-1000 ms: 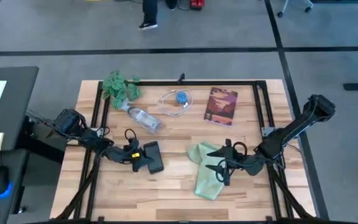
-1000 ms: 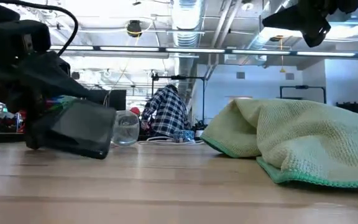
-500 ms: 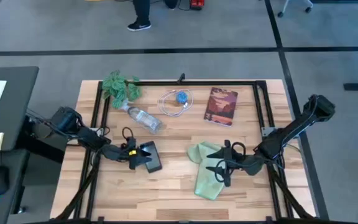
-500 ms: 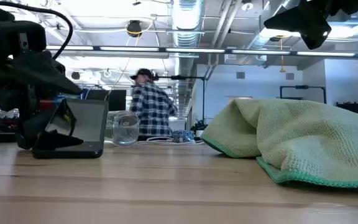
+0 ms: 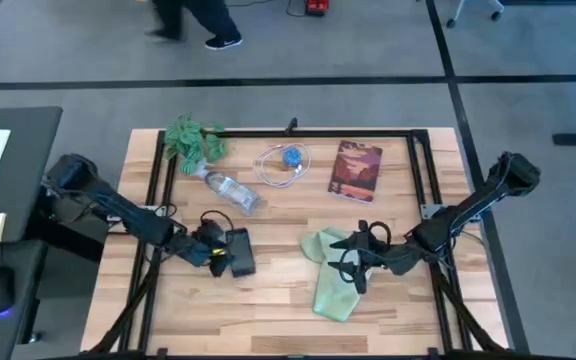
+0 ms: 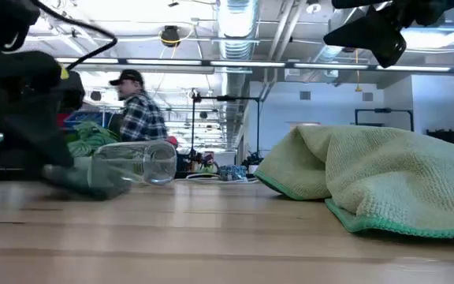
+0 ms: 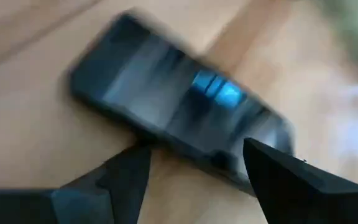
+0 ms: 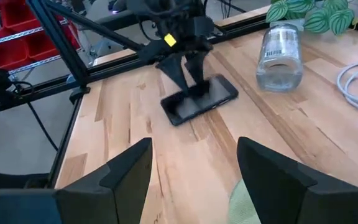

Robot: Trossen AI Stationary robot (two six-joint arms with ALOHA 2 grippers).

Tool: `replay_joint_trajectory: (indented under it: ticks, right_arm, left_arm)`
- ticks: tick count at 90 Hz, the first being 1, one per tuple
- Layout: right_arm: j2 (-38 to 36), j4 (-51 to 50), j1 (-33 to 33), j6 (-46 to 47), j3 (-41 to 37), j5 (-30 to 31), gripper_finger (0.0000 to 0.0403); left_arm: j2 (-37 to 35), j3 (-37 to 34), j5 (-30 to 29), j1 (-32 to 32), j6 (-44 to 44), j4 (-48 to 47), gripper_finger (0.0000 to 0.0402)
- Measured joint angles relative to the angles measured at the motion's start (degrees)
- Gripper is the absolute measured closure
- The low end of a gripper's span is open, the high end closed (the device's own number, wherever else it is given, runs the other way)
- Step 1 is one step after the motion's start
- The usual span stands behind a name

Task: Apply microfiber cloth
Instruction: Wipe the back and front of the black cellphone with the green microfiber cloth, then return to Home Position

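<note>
Microfiber cloth (image 5: 330, 270) under right end effector (image 5: 348, 268)

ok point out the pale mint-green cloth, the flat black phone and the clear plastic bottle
pale mint-green microfiber cloth (image 5: 330, 290), high view, its lower fold
flat black phone (image 8: 199, 99), right wrist view, middle of its screen
clear plastic bottle (image 5: 234, 192), high view, middle of its body

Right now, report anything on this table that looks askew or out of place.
The microfiber cloth lies crumpled in a heap instead of spread flat. A clear bottle lies tipped on its side near the plant. The phone lies flat between the left hand's open fingers. Nothing looks spilled or damaged.
</note>
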Motion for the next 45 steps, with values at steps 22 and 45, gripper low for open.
replay_joint_trajectory:
  ticks: [22, 45]
  right_arm:
    - [-7.0, -7.1, -1.3, 2.1, 0.0, -8.7, 0.0199]
    - [-21.4, -19.2, -6.7, -1.1, -2.3, -17.4, 0.0261]
  left_arm:
    - [-11.3, 4.0, -6.2, -3.3, 11.5, 3.9, 0.0169]
    - [-24.1, 3.9, -10.3, -3.8, 29.7, 11.4, 0.0169]
